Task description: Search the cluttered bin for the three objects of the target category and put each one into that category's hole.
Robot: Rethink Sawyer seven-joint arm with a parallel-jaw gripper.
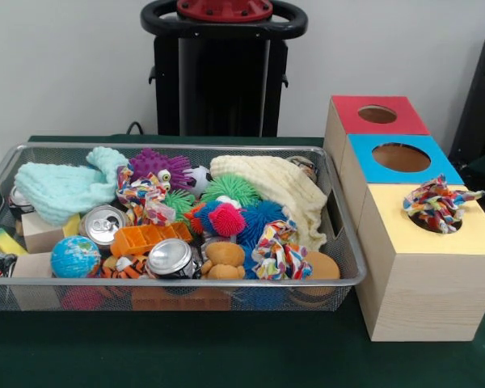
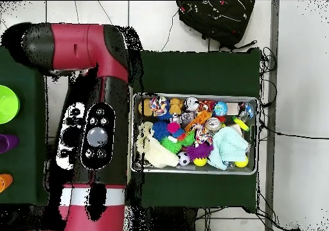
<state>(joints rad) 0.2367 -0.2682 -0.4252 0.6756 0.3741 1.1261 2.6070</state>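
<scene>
A wire mesh bin holds a heap of toys. One multicoloured knotted rope toy lies near the bin's front right corner in the front view. Another rope toy sits mid-left among the clutter. A third rope toy hangs half into the hole of the yellow-topped box. Behind that box stand a blue-topped box and a red-topped box, each with a round hole. In the overhead view the red arm covers the boxes. Neither view shows the gripper.
The bin also holds two drink cans, a globe ball, a mint knit cloth, a cream cloth, spiky balls and a plush bear. A black backpack lies on the floor beyond the table.
</scene>
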